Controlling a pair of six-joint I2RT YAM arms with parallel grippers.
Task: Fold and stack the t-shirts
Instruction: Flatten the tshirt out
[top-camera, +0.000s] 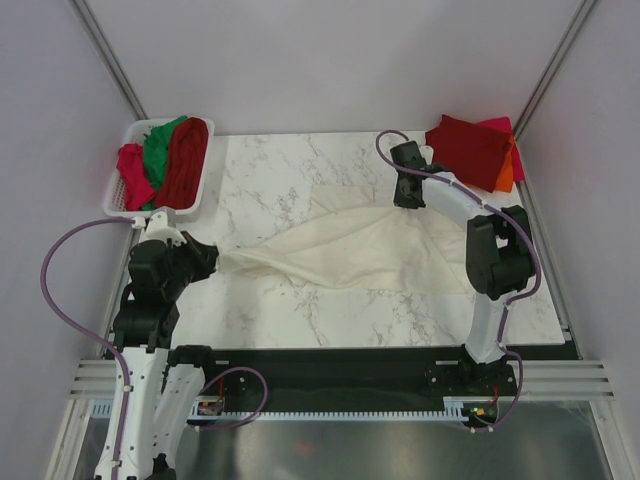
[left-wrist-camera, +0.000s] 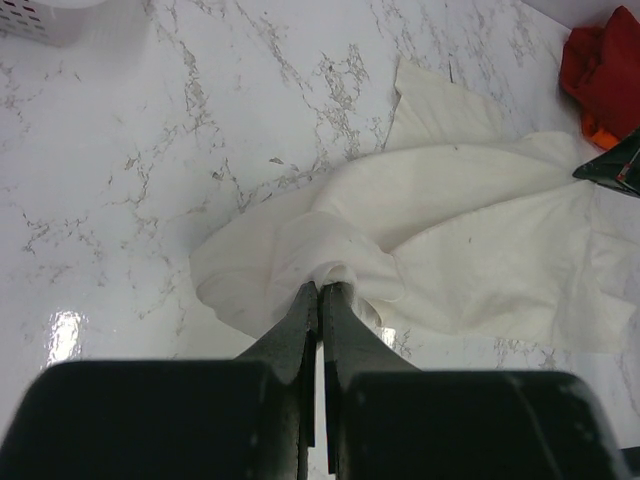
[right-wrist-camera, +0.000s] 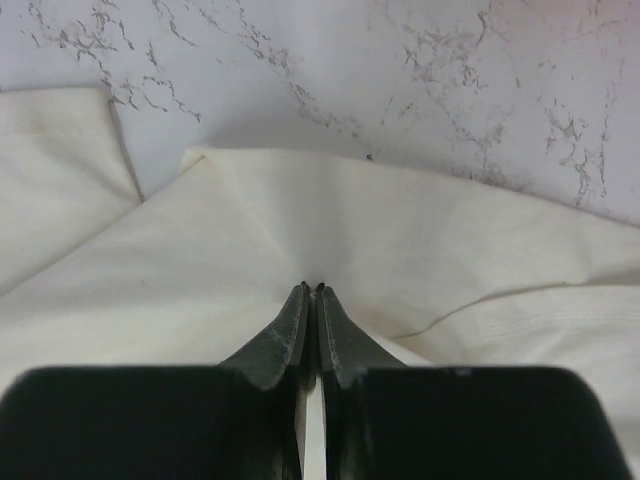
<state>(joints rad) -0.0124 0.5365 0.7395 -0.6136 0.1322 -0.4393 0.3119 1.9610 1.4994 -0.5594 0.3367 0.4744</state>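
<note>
A cream t-shirt (top-camera: 345, 245) lies stretched and rumpled across the middle of the marble table. My left gripper (top-camera: 208, 258) is shut on its bunched left end, seen pinched between the fingers in the left wrist view (left-wrist-camera: 322, 287). My right gripper (top-camera: 407, 200) is shut on the shirt's far right part; the right wrist view shows the cloth (right-wrist-camera: 420, 240) nipped at the fingertips (right-wrist-camera: 312, 290). A stack of folded red and orange shirts (top-camera: 478, 150) lies at the far right corner. A white basket (top-camera: 118, 190) at the far left holds red and green shirts (top-camera: 170, 155).
The table's front edge (top-camera: 380, 346) runs just ahead of the arm bases. The folded stack also shows at the top right of the left wrist view (left-wrist-camera: 605, 65). Grey walls and frame posts close in the back and sides.
</note>
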